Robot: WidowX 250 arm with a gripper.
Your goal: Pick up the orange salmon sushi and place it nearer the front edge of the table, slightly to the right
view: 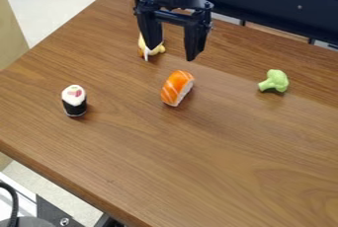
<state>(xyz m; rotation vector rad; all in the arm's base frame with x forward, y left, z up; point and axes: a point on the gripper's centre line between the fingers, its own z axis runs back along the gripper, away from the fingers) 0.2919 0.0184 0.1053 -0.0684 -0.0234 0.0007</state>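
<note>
- Leftmost, well apart from the hand: sushi roll point(74, 101), dark wrap, pale top with pink and green marks, upright on the tabletop point(218, 167). Presumably light and fairly stiff; hold across the dark sides.
- Just behind the hand's finger on the roll side: small yellow-and-white piece point(159, 49), partly hidden. Contact with finger: cannot tell. Likely light; shape too obscured to pick a sure hold.
- Hand point(172, 54): fingers wide apart, pointing down, nothing held between them.
- Nearer the camera than the hand, just beyond its fingertips: orange-topped sushi point(177, 88) with white stripes and pale base, lying on the tabletop. Judged a toy: light, firm or slightly yielding, not fragile. Rounded top may be slippery; best hold is low across the two long sides, near mid-length.
- Rightmost, well apart from the hand: green broccoli point(274, 81), lying with stalk toward the sushi side. Probably light; stalk is narrower, offers the neater hold.
- Labels: no lettering legible on these pieces.
</note>
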